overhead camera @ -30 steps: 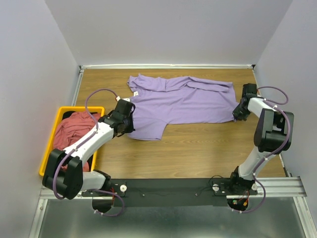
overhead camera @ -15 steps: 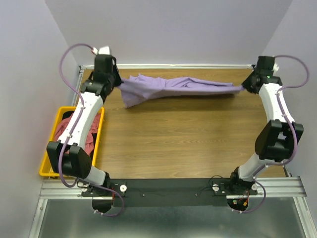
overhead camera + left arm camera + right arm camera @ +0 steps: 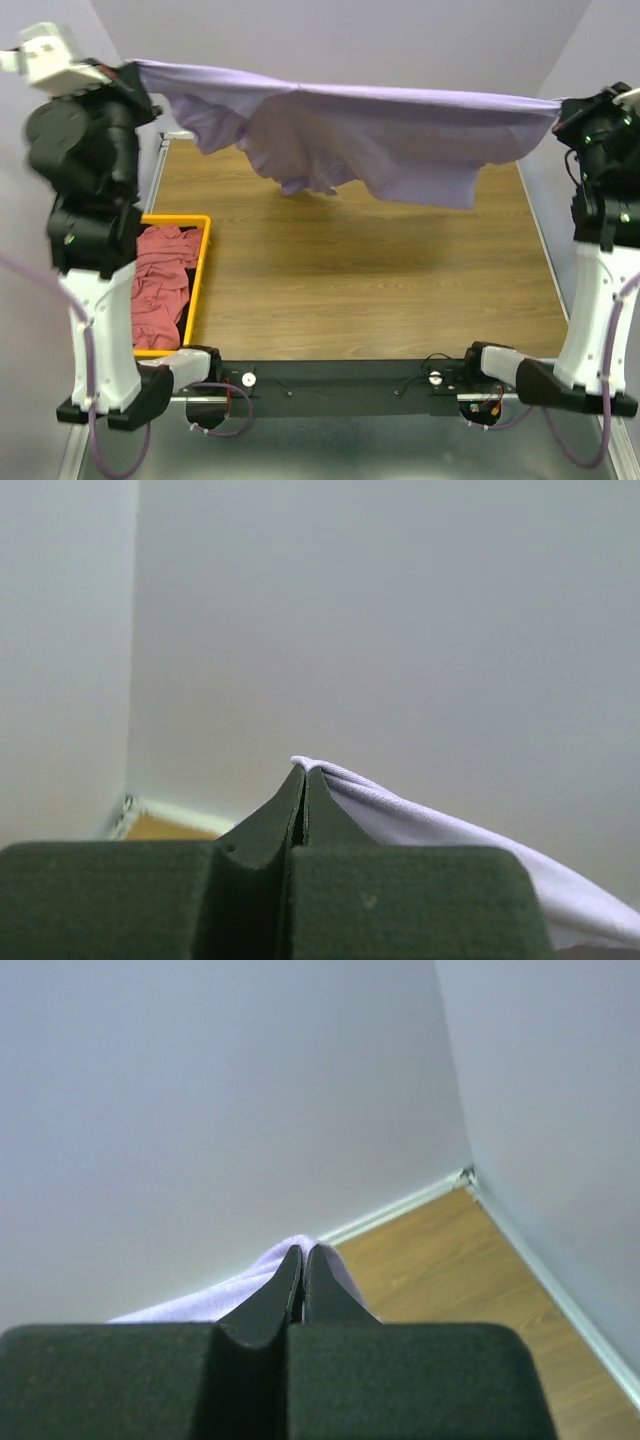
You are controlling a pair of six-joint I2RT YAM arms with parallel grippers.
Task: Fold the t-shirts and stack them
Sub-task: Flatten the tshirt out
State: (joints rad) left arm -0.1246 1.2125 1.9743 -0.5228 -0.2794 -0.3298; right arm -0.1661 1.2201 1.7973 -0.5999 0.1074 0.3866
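Observation:
The lavender t-shirt (image 3: 350, 130) hangs stretched in the air across the whole table, held by its two ends. My left gripper (image 3: 135, 68) is raised high at the upper left, shut on one end of the cloth (image 3: 400, 815); its tips (image 3: 303, 773) pinch the fabric. High at the upper right, my right gripper (image 3: 562, 105) is shut on the other end (image 3: 230, 1295), its tips (image 3: 301, 1251) closed over the cloth. The shirt's middle sags in folds above the wooden table (image 3: 370, 290). A dusty red-pink t-shirt (image 3: 160, 275) lies crumpled in the yellow bin (image 3: 200, 270).
The yellow bin stands at the table's left edge beside the left arm's base. Grey walls close the table on three sides. The black mounting rail (image 3: 340, 385) runs along the near edge.
Both arms have risen steeply, lifting the lavender t-shirt off the table and pulling it taut between them. One second ago the shirt lay mostly on the wood.

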